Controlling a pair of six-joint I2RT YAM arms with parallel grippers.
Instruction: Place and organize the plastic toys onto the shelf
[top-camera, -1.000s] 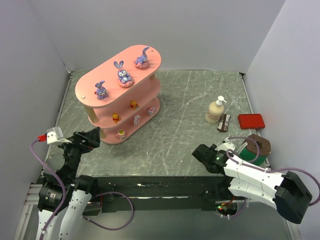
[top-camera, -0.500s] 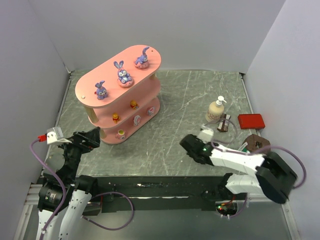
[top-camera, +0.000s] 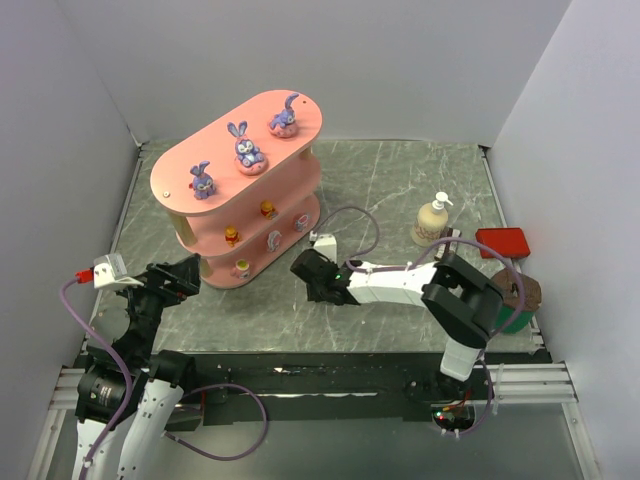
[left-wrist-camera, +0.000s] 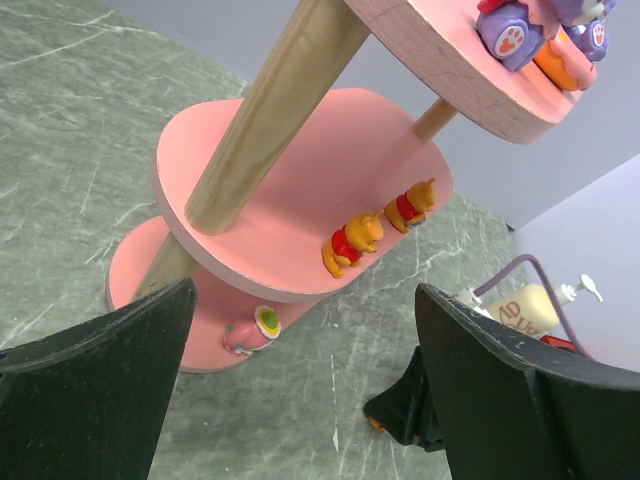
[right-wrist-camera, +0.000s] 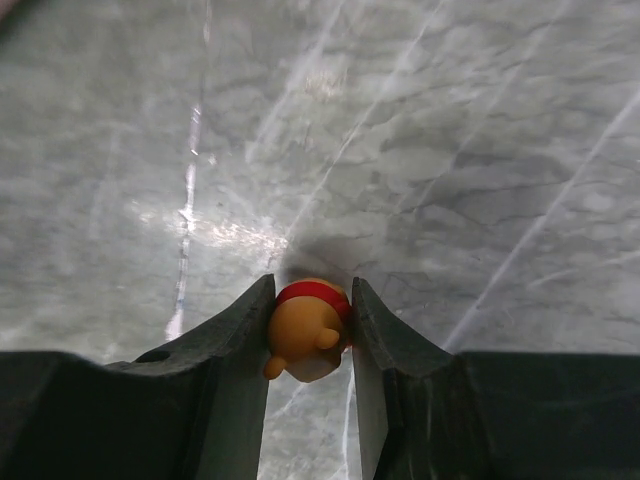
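Seen from above, the right claw (top-camera: 312, 277) reached across the grey marble tabletop (top-camera: 400, 190) and sat just in front of the salmon-pink three-tier shelf (top-camera: 225, 172). Its own camera showed its two dark fingers closed narrowly on a tiny orange bear figurine (right-wrist-camera: 308, 338) in a red shirt, pinched at the shoulders and head. The bear hung low over the tabletop with a shadow beneath it; whether it touched the surface could not be told. The left claw (left-wrist-camera: 305, 295) hovered near the shelf's left end, spread wide and holding nothing. Three purple bunnies (top-camera: 247, 148) stood on the top board, two matching orange bears (left-wrist-camera: 352, 243) on the middle board, and pink-and-white toys, one with a yellow-green top (top-camera: 274, 240), on the bottom one. The bear looked like hard, smooth plastic, very light and unlikely to deform or break. Its rounded body probably offered the flat fingers little surface, so it could twist or squirt out under a tight squeeze. The safest hold seemed to be across its widest part, at the shirt, with modest pressure and the toy kept upright for setting down beside its fellows.
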